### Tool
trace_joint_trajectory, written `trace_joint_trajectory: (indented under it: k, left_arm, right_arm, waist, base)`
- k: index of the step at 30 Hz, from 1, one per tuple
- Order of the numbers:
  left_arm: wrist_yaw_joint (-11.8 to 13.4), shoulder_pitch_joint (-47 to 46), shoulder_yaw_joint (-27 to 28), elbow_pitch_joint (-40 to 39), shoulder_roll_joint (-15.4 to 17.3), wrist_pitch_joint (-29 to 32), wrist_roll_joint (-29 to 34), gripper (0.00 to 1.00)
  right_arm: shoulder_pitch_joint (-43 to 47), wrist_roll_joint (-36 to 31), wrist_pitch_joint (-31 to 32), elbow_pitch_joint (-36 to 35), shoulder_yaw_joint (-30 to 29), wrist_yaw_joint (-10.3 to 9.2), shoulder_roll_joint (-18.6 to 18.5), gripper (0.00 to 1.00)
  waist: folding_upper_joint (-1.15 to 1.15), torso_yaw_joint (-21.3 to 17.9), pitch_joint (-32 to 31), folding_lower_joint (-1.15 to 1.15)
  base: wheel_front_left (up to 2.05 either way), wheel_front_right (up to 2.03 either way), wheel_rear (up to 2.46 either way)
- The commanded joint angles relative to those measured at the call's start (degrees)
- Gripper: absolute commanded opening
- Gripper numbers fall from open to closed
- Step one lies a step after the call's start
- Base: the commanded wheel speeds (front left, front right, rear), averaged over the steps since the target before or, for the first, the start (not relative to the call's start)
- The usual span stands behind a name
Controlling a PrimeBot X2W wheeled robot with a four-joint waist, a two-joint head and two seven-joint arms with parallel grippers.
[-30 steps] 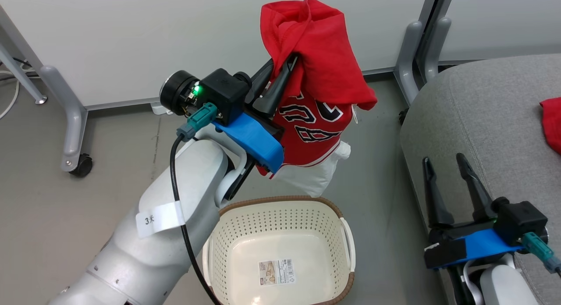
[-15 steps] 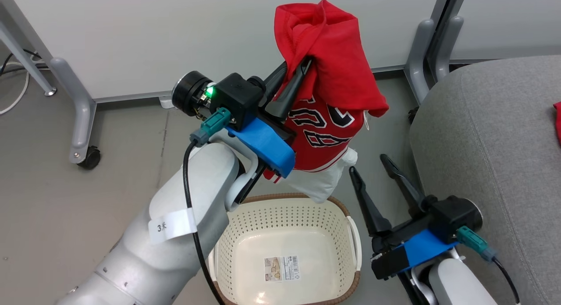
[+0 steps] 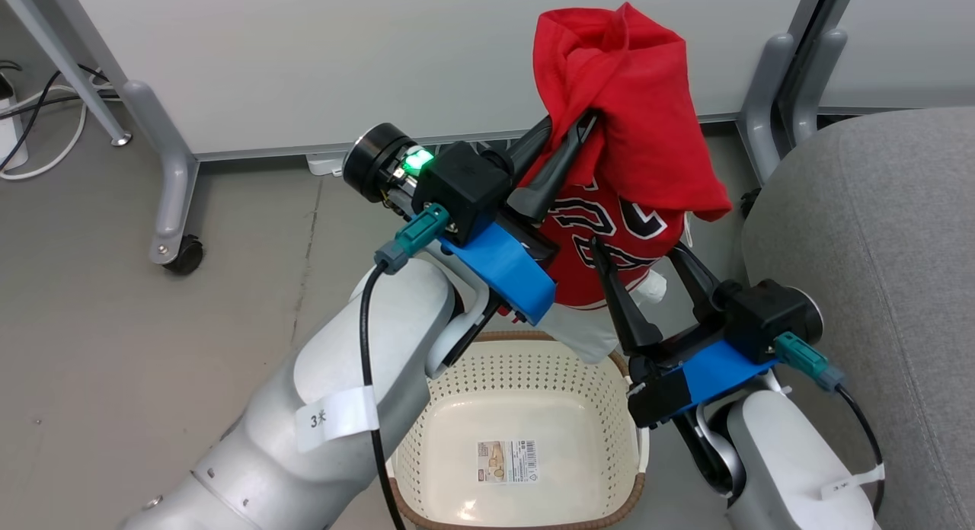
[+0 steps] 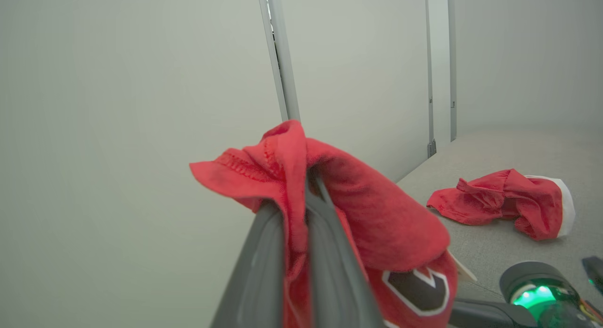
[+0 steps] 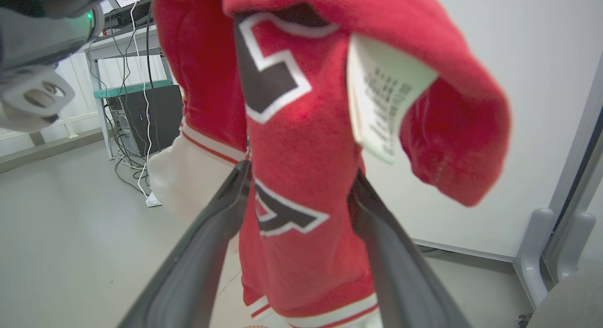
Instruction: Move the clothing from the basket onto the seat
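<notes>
1. Basket (image 3: 525, 374) first: it sits upright on the floor (image 3: 152, 347) under my two arms, mouth facing up. Inside I see its bare cream bottom and a paper label (image 3: 506, 461).
2. To my left the floor lies open as far as a grey partition leg (image 3: 171, 187) on a caster, and white panels close off the back.
3. My left gripper (image 3: 570, 120) is clamped on the red jersey (image 3: 632, 111), fingers nearly together with a fold pinched between them, well above the basket's far rim.
4. The jersey hangs with its long axis vertical. Its bunched top drapes over my left fingertips, the numerals sit midway, and the white part is lowest, pointing down at the basket's far rim.
5. My right gripper (image 3: 636, 247) is spread wide, one finger on each side of the jersey's hanging lower half. Whether the fingers touch the cloth I cannot tell.
6. On the right the grey seat (image 3: 876, 233) begins just beside my right arm, its rounded edge near the basket. In the left wrist view a second red garment (image 4: 499, 200) with white trim lies on it.
</notes>
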Motion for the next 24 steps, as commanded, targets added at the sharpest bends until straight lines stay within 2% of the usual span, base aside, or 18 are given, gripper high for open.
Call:
trace_joint_trajectory:
  k: [1, 6, 7, 8, 9, 24]
  left_arm:
    - [0.16, -0.49, -0.22, -0.48, -0.25, -0.29, 0.13, 0.0]
    - [0.17, -0.07, -0.62, -0.81, -0.56, -0.29, 0.08, 0.0]
    - [0.15, 0.04, -0.66, -0.78, -0.58, -0.29, 0.07, 0.0]
    - [0.14, 0.15, -0.68, -0.74, -0.59, -0.29, 0.06, 0.0]
    - [0.13, 0.23, -0.67, -0.68, -0.61, -0.29, 0.06, 0.0]
    - [0.09, 0.72, -0.34, 0.0, -0.55, -0.29, 0.42, 0.0]
  right_arm:
    - [-1.18, 0.05, -0.19, 0.4, 0.36, 0.01, 0.34, 1.0]
    - [-2.9, 0.52, -0.19, 0.13, 0.85, 0.01, 0.51, 1.0]
    - [-3.11, 0.53, -0.19, 0.13, 0.92, 0.01, 0.53, 0.73]
    - [-3.36, 0.75, -0.19, -0.07, 1.04, 0.01, 0.55, 0.18]
    - [-3.48, 0.85, -0.19, -0.25, 1.16, 0.01, 0.56, 0.0]
    - [-2.36, 1.43, -0.19, -0.85, 1.28, 0.01, 0.57, 0.0]
  waist:
    - [0.0, 0.29, 0.0, 0.0]
    - [0.0, 0.56, 0.03, 0.0]
    - [0.0, 0.57, 0.03, 0.0]
    - [0.0, 0.57, 0.02, 0.0]
    - [0.0, 0.56, 0.01, 0.0]
    - [0.0, 0.02, -0.34, 0.0]
  base:
    - [0.0, 0.0, 0.0]
    - [0.0, 0.0, 0.0]
    - [0.0, 0.0, 0.0]
    - [0.0, 0.0, 0.0]
    - [0.0, 0.0, 0.0]
    - [0.0, 0.0, 0.0]
